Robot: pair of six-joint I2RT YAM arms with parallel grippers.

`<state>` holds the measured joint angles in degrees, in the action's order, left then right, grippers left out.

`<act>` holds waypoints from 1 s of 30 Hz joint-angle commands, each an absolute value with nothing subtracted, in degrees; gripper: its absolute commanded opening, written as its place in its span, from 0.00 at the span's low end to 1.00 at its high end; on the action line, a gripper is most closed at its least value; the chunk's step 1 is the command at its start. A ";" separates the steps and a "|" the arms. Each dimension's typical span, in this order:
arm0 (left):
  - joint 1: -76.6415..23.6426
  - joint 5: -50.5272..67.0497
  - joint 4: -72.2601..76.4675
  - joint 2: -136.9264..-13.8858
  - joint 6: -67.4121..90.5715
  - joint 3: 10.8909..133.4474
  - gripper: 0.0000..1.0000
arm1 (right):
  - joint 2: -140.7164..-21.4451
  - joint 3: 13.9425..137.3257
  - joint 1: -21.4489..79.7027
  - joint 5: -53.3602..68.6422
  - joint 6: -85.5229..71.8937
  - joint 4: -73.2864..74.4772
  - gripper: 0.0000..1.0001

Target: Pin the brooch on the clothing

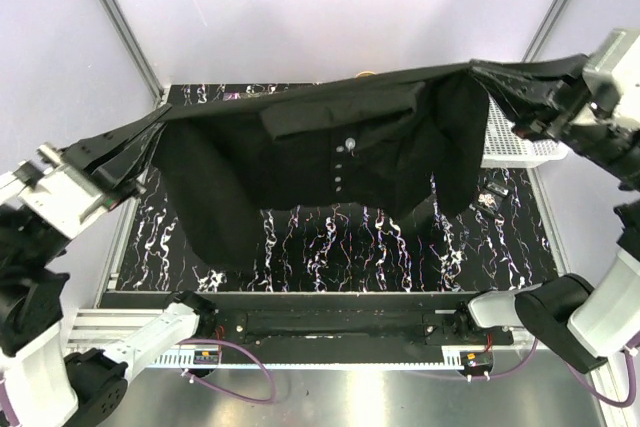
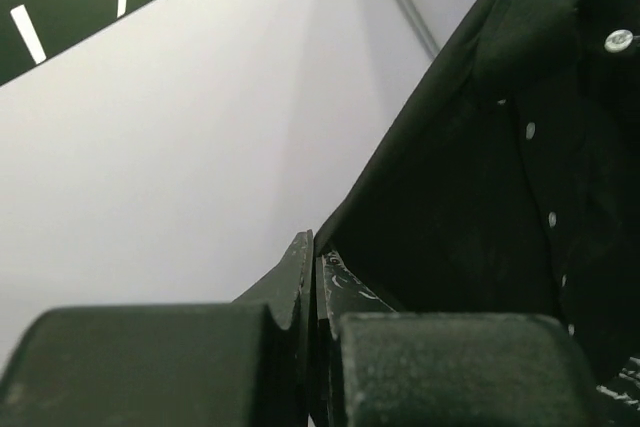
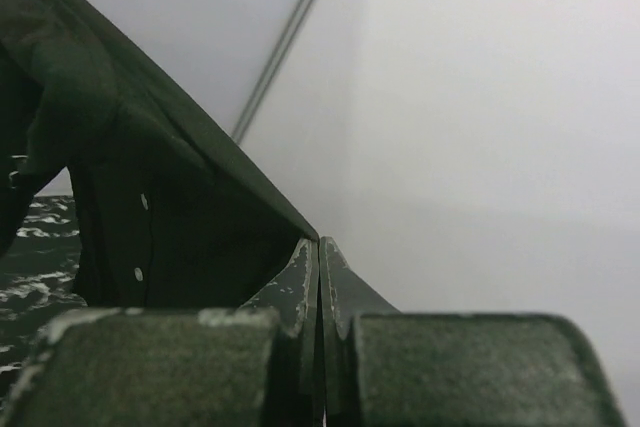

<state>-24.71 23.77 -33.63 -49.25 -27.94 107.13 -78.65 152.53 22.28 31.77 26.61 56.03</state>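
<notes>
The clothing, a black button-up shirt, hangs stretched in the air between both arms, its front with small white buttons facing the top camera. A whitish brooch sits on the shirt front just below the collar, slightly bigger than the buttons; the left wrist view shows the brooch at the upper right. My left gripper is shut on the shirt's left end, fabric pinched between its fingertips. My right gripper is shut on the shirt's right end, the cloth edge running into its tips.
A black marbled mat covers the table under the hanging shirt. A white perforated basket stands at the back right. A small dark-and-white item lies on the mat near it. Pale walls enclose the cell.
</notes>
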 commanded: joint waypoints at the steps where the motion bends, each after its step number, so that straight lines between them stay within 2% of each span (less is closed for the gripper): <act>1: -22.59 25.48 -36.21 -47.81 -21.81 114.07 0.00 | -75.59 152.85 19.52 31.19 20.49 57.04 0.00; 6: -20.48 24.27 -38.93 -50.01 -18.99 117.16 0.00 | -74.70 148.28 17.49 30.86 16.70 53.36 0.00; 9: -20.21 15.67 -40.25 -51.76 -19.07 115.32 0.00 | -77.42 147.14 17.40 24.71 18.10 53.96 0.00; 12: -20.21 5.30 -39.38 -53.52 -23.10 108.92 0.00 | -78.92 139.35 17.49 18.57 20.03 52.48 0.00; 17: -20.13 -4.03 -28.76 -54.84 -29.17 88.45 0.00 | -79.19 120.00 17.49 13.45 24.42 44.05 0.00; 20: -17.60 -3.17 -19.46 -59.49 -31.37 79.82 0.00 | -81.81 106.66 17.49 10.55 26.01 36.58 0.00; 23: -13.46 -0.37 -13.39 -68.00 -30.76 77.26 0.00 | -87.07 101.01 17.49 6.95 27.94 29.55 0.00; 26: -11.52 2.28 -6.89 -77.38 -31.64 77.43 0.00 | -94.70 100.28 17.40 5.19 29.26 22.60 0.00; 30: -11.42 3.78 -4.66 -91.64 -33.48 83.12 0.00 | -108.52 107.30 16.35 4.13 29.71 20.04 0.00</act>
<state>-12.82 5.15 -15.49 -82.72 -30.63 76.88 -100.01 100.14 18.46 10.94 26.87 30.11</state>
